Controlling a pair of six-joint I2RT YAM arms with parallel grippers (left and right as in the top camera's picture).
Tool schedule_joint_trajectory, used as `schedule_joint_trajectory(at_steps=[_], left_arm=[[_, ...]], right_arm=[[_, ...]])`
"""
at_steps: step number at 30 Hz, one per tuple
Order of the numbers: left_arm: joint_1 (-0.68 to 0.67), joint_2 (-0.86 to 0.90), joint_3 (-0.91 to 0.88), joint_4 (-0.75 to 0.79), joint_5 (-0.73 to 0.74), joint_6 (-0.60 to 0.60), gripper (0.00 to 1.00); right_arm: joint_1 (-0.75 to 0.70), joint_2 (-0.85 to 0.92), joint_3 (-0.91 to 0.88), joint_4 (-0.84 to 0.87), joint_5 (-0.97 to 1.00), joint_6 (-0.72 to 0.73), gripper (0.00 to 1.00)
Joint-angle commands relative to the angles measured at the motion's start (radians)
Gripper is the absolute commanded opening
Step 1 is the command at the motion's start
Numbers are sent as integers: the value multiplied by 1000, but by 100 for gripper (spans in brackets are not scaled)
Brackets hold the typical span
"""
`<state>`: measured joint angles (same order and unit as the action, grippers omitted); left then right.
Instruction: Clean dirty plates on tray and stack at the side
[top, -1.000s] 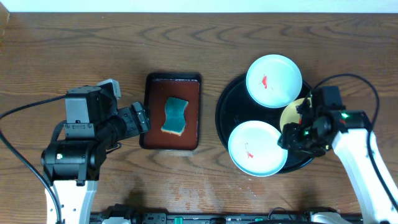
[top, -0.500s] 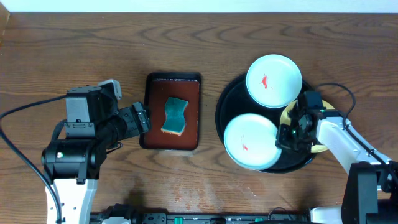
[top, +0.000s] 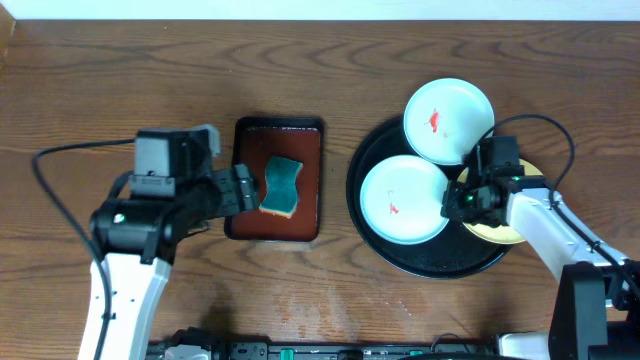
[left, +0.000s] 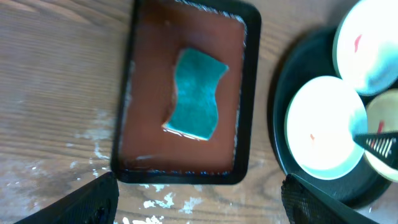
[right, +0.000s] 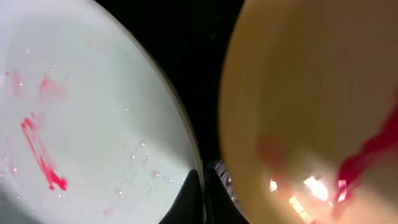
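The round black tray (top: 430, 258) holds three plates. A white plate (top: 448, 120) with a red smear lies at its far edge, overhanging the rim. A second white plate (top: 400, 200) sits mid-tray, and my right gripper (top: 460, 201) is shut on its right rim. In the right wrist view the thin fingertips (right: 194, 190) pinch that rim, with the white plate (right: 81, 112) to the left and the pale yellow plate (right: 311, 93), smeared red, to the right. The yellow plate (top: 497, 231) is half hidden under the arm. My left gripper (top: 240, 190) hangs open and empty beside the sponge.
A rectangular reddish-brown tray (top: 305, 150) stands left of the black tray with a teal sponge (top: 282, 186) on it. In the left wrist view the sponge (left: 196, 93) lies ahead of my wide-spread fingers (left: 93, 199). White flecks mark the wood near the brown tray's front edge.
My right gripper closed on the near white plate's rim and dragged it toward the tray's middle. The far white plate shifted slightly right. My left arm moved right to the brown tray's edge.
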<state>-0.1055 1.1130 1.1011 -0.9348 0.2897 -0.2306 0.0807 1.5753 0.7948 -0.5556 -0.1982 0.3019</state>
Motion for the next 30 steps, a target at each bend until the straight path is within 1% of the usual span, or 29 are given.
schedule_joint_trajectory(at_steps=[1, 4, 7, 10, 11, 13, 15, 19, 20, 22, 24, 26, 27, 30], left_arm=[[-37, 63, 13, 1, -19, 35, 84], [-50, 136, 13, 10, -48, 18, 83], [-50, 225, 13, 37, -47, -14, 77], [-66, 329, 13, 72, -47, -14, 71], [-76, 365, 13, 87, -47, -13, 70], [-102, 444, 13, 127, -47, -12, 70], [-130, 525, 13, 169, -47, 14, 70], [-162, 651, 13, 230, -88, 20, 64], [-166, 674, 13, 243, -99, 20, 60], [-167, 723, 13, 275, -114, 20, 46], [-167, 766, 13, 301, -115, 19, 36], [-167, 799, 13, 312, -115, 19, 14], [-167, 808, 14, 311, -115, 19, 8], [-167, 799, 18, 287, -116, 19, 8]], right_arm=[[46, -16, -5, -21, 19, -37, 1], [64, -16, -12, -20, 45, -17, 1], [63, -16, -12, -18, 53, -11, 2], [63, -16, -12, -8, 56, -11, 7], [63, -16, -12, -5, 56, -11, 7], [63, -16, -12, 2, 56, -11, 11], [63, -16, -12, 6, 56, -11, 11], [63, -16, -12, 5, 56, -11, 12], [63, -16, -12, 5, 56, -12, 12], [63, -16, -12, 7, 57, -11, 12], [63, -16, -12, 10, 63, -11, 13], [63, -16, -12, 12, 63, -11, 12], [63, -16, -12, 12, 63, -11, 12], [63, -16, -12, 9, 64, -12, 12]])
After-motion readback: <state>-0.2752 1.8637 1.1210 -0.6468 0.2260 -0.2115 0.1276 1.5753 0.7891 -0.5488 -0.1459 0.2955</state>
